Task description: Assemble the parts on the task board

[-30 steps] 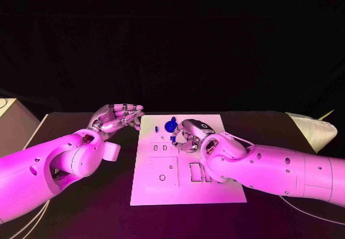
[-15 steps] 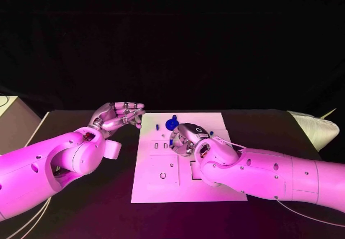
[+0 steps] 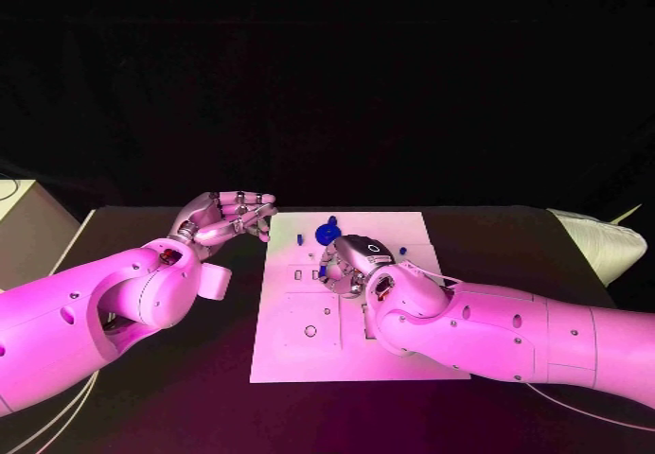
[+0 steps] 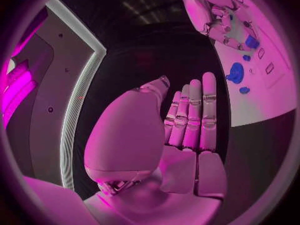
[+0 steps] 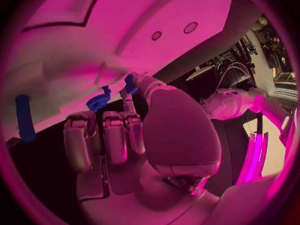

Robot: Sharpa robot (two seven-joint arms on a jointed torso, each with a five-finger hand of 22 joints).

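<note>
The white task board [image 3: 410, 364] lies in the middle of the black table. Over its far half, my right hand [image 3: 349, 265] pinches a small blue part [image 5: 129, 82] between thumb and a fingertip, the other fingers curled. The same part [image 4: 251, 41] appears under that hand [image 4: 215, 10] in the left wrist view. A round blue part [image 3: 327, 233] lies on the board just beyond it, also seen as the round blue part [image 5: 99, 103]. A blue peg [image 3: 299, 242] stands nearby. My left hand [image 3: 225, 216] hovers off the board's far left corner, fingers straight, palm [image 4: 187, 135] empty.
Cut-outs and slots [image 3: 311, 331] mark the board's near half. Another small blue part [image 3: 401, 251] sits right of my right hand. A long blue piece [image 5: 24, 117] lies on the board's surface. A pale box [image 3: 25, 227] stands at the table's left edge and a white bag [image 3: 601, 241] at its right.
My right hand has drawn slightly nearer and leftward over the board with the small blue part. The left hand has kept its place.
</note>
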